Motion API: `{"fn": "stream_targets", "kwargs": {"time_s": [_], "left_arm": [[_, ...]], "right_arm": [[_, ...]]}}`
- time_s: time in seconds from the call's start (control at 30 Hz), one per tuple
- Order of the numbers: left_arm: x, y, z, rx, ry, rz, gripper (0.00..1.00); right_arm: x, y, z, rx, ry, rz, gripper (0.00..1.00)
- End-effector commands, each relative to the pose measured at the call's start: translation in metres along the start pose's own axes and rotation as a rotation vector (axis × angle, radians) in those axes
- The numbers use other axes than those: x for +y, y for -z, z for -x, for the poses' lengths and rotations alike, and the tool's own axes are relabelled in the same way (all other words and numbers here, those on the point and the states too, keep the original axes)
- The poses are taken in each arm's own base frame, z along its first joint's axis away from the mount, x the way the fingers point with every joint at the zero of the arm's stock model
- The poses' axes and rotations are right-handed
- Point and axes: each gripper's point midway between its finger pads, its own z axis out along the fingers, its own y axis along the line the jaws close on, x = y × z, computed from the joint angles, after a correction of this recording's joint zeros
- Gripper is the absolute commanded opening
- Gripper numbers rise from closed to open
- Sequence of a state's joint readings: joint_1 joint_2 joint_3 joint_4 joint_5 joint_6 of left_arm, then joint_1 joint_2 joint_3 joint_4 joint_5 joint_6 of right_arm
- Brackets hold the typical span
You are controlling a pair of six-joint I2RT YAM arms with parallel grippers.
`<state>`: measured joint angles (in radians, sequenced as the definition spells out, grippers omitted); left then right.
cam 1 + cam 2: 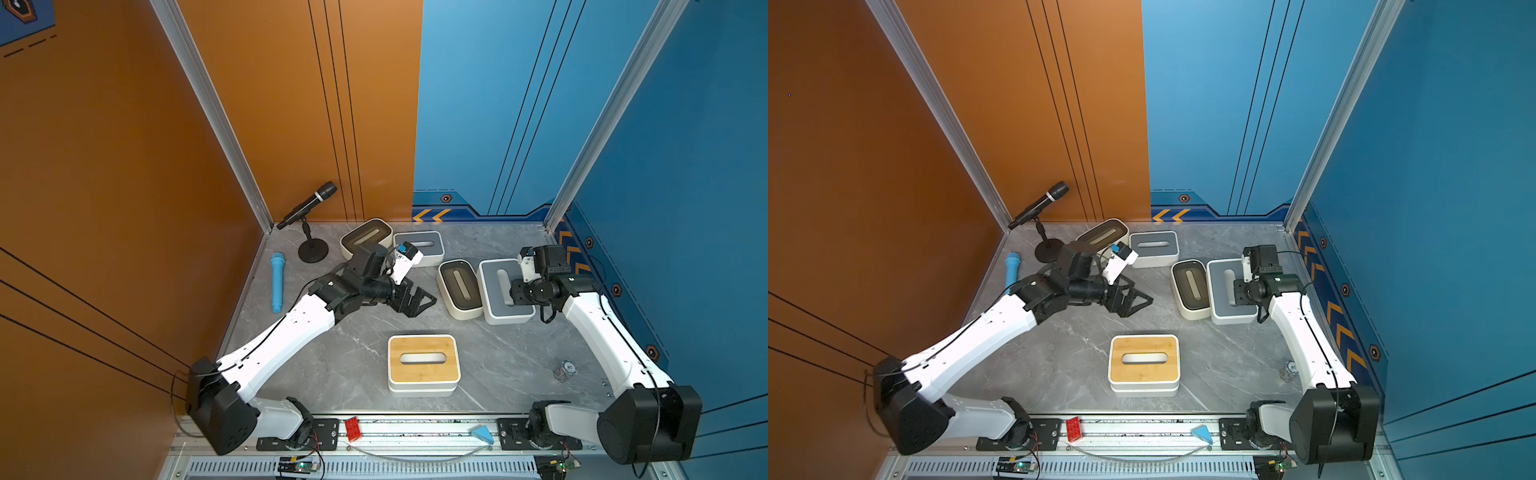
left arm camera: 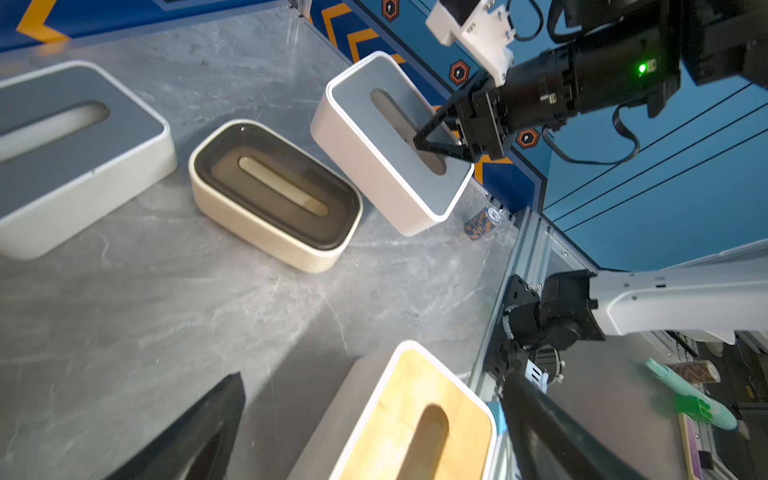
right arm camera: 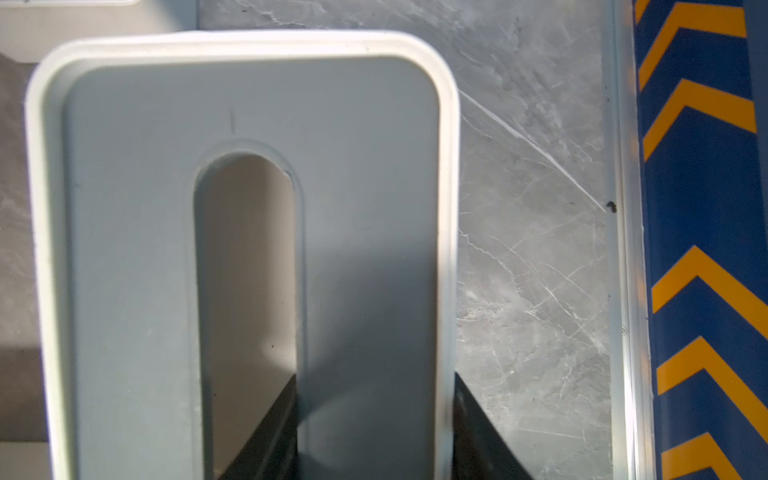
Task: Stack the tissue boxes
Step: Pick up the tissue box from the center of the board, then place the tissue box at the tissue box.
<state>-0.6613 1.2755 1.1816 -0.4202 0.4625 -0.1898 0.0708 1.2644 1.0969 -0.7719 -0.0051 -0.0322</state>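
Where the grey marble-look worktop (image 1: 361,332) meets the orange wall, a blue foam toy microphone (image 1: 276,282) lies flat. A black microphone on a round desk stand (image 1: 306,210) stands just behind it.

Next along the back are two of the tissue boxes, close together. One is a rounded cream box with a dark brown translucent lid (image 1: 365,237), the other a white box with a grey slotted lid (image 1: 419,246). The left arm's fingers (image 1: 411,309) hang spread wide and empty above the worktop in front of that pair.

Nearer the front edge, in the middle, a white box with a light bamboo lid (image 1: 423,359) sits squarely on a lower white box (image 1: 422,390) whose lid is hidden.

To the right, a second cream box with a dark brown lid (image 1: 460,289) rests on the worktop. Just beside it is a second grey-lidded white box (image 1: 492,299). The right arm's fingers (image 3: 266,432) pinch this box along one long side, one finger down inside the oval slot and the other against the outer wall. In the left wrist view the box looks tilted and raised off the worktop, though I can't be sure its lower corner is clear.

Further right, near the blue wall, sits a small patterned can (image 1: 565,370).
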Motion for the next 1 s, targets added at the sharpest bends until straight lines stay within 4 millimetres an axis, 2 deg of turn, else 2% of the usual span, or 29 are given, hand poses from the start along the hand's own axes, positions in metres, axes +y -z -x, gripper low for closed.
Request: {"fn": "stream_targets", "kwargs": {"time_s": [0.0, 0.07, 0.13, 0.33, 0.5, 0.63, 0.73, 0.87, 0.97], "left_arm": [[0.002, 0.032, -0.028, -0.021, 0.016, 0.048, 0.98], [0.009, 0.048, -0.058, 0.004, 0.052, 0.077, 0.98], [0.01, 0.064, -0.076, 0.014, 0.112, 0.076, 0.98], [0.006, 0.092, -0.108, -0.08, 0.248, 0.07, 0.98], [-0.003, 0.103, -0.119, -0.112, 0.299, 0.035, 0.98], [-0.01, 0.114, -0.121, -0.134, 0.267, 0.022, 0.98], [-0.002, 0.114, -0.122, -0.178, 0.28, 0.051, 0.98], [-0.011, 0.116, -0.12, -0.185, 0.27, 0.013, 0.98], [-0.012, 0.118, -0.12, -0.2, 0.264, 0.013, 0.98]], "right_arm": [[0.022, 0.013, 0.005, -0.027, 0.123, 0.061, 0.36], [0.03, 0.019, 0.011, -0.038, 0.148, 0.077, 0.36], [0.038, 0.025, 0.018, -0.051, 0.175, 0.111, 0.35], [0.068, 0.038, 0.028, -0.049, 0.295, 0.229, 0.36], [0.088, 0.042, 0.026, -0.012, 0.38, 0.301, 0.36], [0.114, 0.048, 0.029, -0.024, 0.486, 0.353, 0.36], [0.133, 0.056, 0.033, -0.034, 0.566, 0.393, 0.36], [0.15, 0.068, 0.034, -0.038, 0.651, 0.45, 0.35], [0.161, 0.075, 0.027, -0.024, 0.735, 0.495, 0.34]]}}
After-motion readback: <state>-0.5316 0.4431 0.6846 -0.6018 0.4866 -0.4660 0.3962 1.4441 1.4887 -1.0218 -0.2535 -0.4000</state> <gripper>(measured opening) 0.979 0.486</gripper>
